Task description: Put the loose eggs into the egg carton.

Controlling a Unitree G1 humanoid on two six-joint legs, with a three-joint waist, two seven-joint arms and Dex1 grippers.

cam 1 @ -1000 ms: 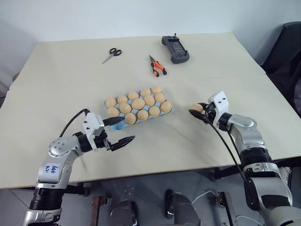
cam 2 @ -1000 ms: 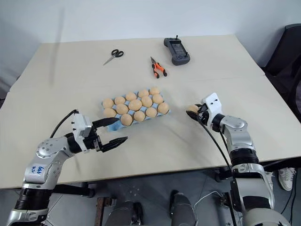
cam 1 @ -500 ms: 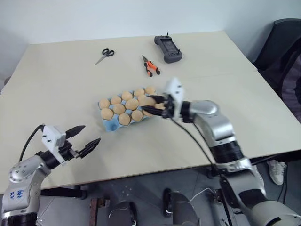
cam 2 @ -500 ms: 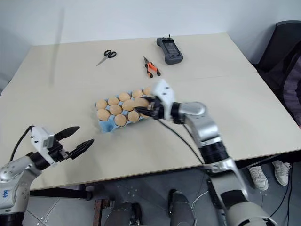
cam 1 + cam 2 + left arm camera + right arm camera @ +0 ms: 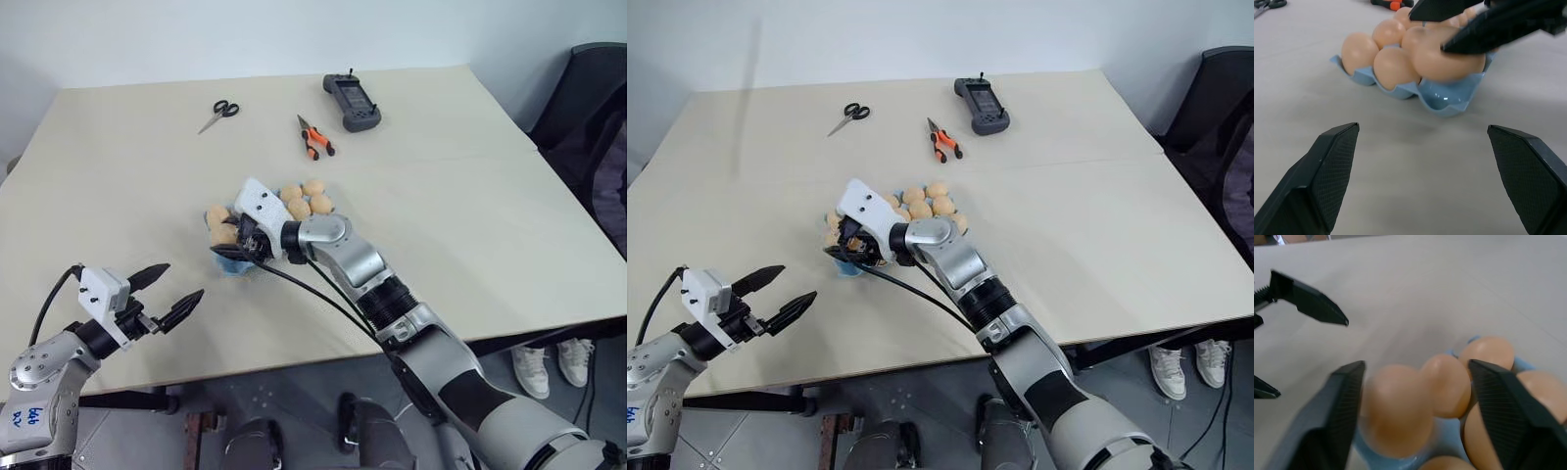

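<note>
The light blue egg carton (image 5: 1449, 100) lies mid-table, most of its cups filled with tan eggs (image 5: 306, 201). My right gripper (image 5: 235, 245) reaches across it to its near-left end. In the right wrist view its fingers (image 5: 1347, 406) stand wide apart, open, with one loose egg (image 5: 1396, 411) low between them, against one finger. That egg (image 5: 1449, 56) hangs right over the carton's corner cup. My left gripper (image 5: 184, 281) is open near the table's front-left edge, a short way from the carton, with nothing in it.
Scissors (image 5: 218, 114), orange-handled pliers (image 5: 313, 137) and a black handheld controller (image 5: 352, 101) lie at the far side of the table. A dark chair (image 5: 588, 108) stands off the table's right side.
My right arm swung left with the egg, from right of the carton to its near-left end, and its fingers spread apart. My left gripper pulled back from the carton toward the front-left edge.
</note>
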